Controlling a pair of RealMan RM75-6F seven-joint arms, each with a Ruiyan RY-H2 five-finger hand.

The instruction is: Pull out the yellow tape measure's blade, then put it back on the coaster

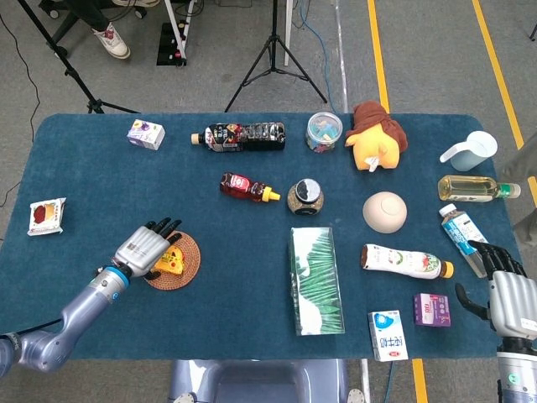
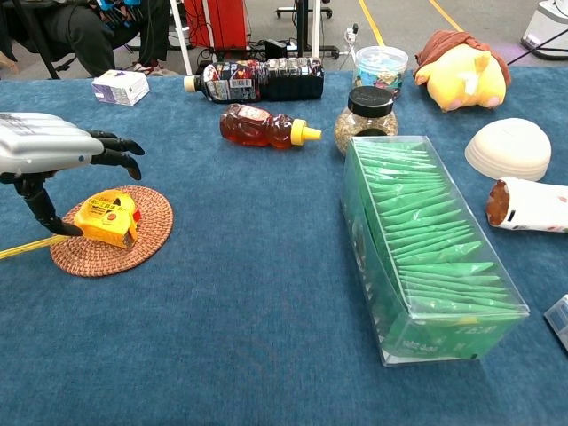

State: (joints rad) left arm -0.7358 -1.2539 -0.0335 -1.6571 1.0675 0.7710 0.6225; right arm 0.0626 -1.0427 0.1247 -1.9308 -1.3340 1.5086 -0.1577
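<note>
Left hand (image 2: 53, 151) over tape (image 2: 108, 217) on coaster (image 2: 146, 235), fingers spread, thumb beside tape's blade end, contact unclear, blade (image 2: 22, 248) cut off at frame edge, right hand (image 1: 510, 294) open, empty.

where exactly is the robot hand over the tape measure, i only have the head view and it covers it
Observer: the left robot hand hovers above the yellow tape measure, with its fingers spread over it and not closed on it.
Operator: what about the thumb
Observer: the thumb points down beside the end where the blade comes out. I cannot tell if it touches.
Operator: blade out?
Observer: yes, the blade lies past the rim of the coaster, on the cloth.
</note>
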